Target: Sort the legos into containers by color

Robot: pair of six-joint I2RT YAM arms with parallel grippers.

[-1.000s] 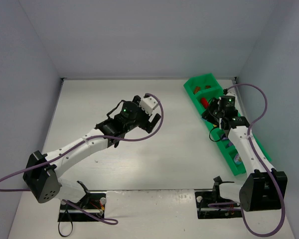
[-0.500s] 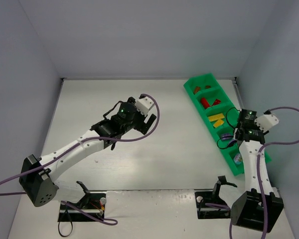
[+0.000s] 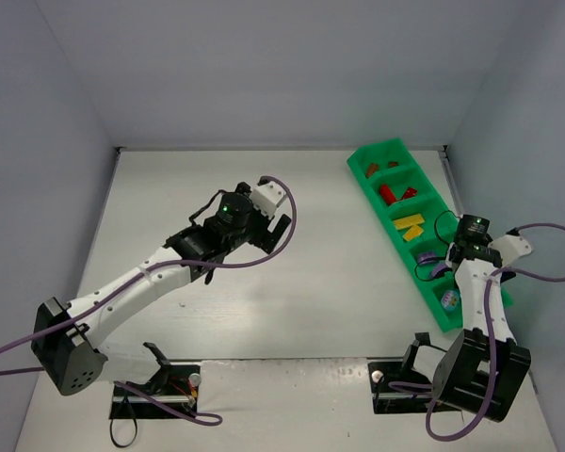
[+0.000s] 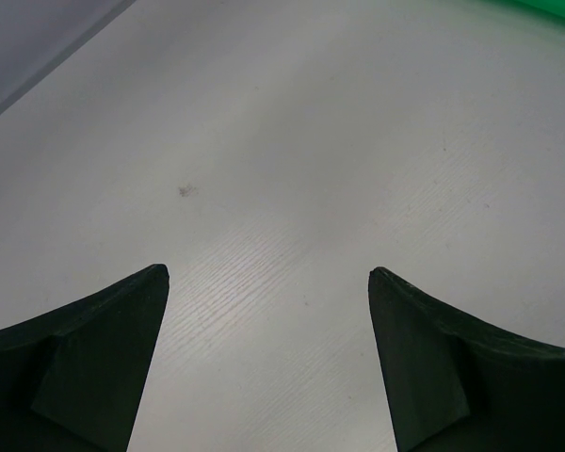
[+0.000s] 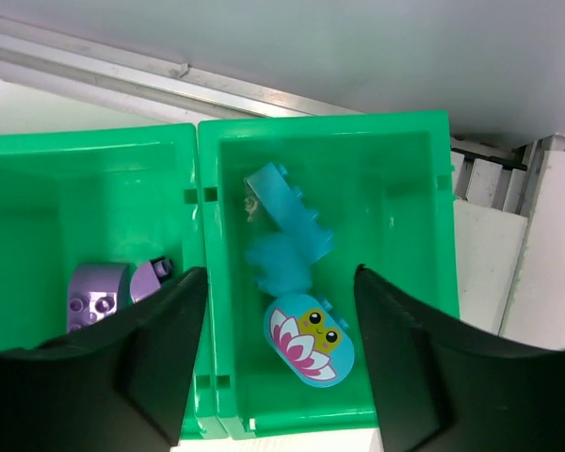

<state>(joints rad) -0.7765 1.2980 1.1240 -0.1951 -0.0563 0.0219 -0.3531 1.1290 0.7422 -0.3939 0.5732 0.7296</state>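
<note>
The right gripper [image 5: 281, 273] is being held directly above the near-end compartment of the green tray [image 5: 320, 122]. Its fingers are being kept moderately apart with nothing gripped between them. The teal legos [image 5: 284, 212] are lying straight below the gap, piled toward the compartment's middle. The uppermost brick's long axis is running diagonally across the finger line, and a rounded teal piece printed with a frog [image 5: 311, 346] is lying nearest the end wall. The purple legos [image 5: 99, 299] are sitting in the next compartment, just past the dividing wall. The tray is lying along the right edge of the tabletop [image 3: 264, 311], with the yellow legos [image 3: 410, 226] and red legos [image 3: 388, 194] further up the row. The left gripper [image 4: 266, 271] is being held wide over bare tabletop, well apart from the tray. No loose brick is being shown on the tabletop, so sorting is judged nearly finished. Open room is lying straight upward, while the dividing wall and the end wall are closing in the sides.
</note>
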